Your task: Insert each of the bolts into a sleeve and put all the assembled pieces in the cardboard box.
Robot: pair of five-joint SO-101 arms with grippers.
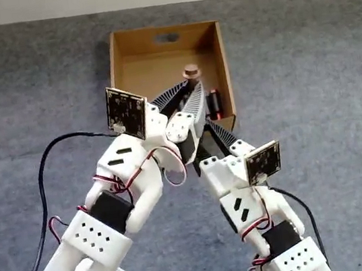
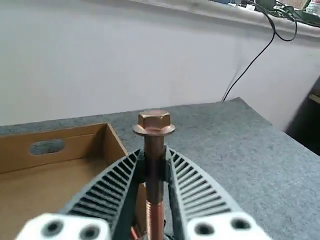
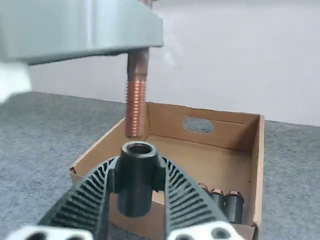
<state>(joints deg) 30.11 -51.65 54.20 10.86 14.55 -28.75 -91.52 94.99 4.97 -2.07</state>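
High view: shows cardboard box [image 1: 220, 68] on grey counter [image 1: 324, 87], bolt [image 1: 190, 72] head up above the box's near end. Left wrist view: shows left gripper [image 2: 154, 151] clamped on bolt shank. Right wrist view: shows right gripper [image 3: 136, 165] clamped on upright sleeve [image 3: 135, 195], bolt tip just above its bore; shows three assembled pieces [image 3: 218, 197] in box corner.

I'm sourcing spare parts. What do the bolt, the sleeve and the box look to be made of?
Bolt: likely metal with a copper-coloured, slightly shiny finish; cut threads and a flanged hex head show. Sleeve: dark grey, matte, smooth tube; plastic or coated metal, cannot tell. Box: brown cardboard, matte, with a punched handle slot.
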